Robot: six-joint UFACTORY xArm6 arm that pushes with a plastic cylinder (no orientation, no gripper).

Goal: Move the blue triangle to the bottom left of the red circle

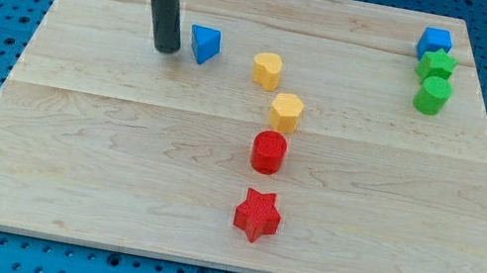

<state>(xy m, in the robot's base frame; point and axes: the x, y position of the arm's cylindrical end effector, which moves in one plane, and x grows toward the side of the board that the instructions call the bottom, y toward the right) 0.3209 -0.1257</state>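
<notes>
The blue triangle [203,44] lies on the wooden board [118,165] in its upper middle, left of the yellow heart [266,68]. My tip [166,48] stands just left of the blue triangle, a small gap apart. The red circle [269,151] sits at the board's centre, well down and to the right of the triangle.
A yellow hexagon [286,112] lies just above the red circle and a red star [257,215] below it. At the view's top right a blue cube [434,42], a green star [435,65] and a green cylinder [433,94] stand in a column.
</notes>
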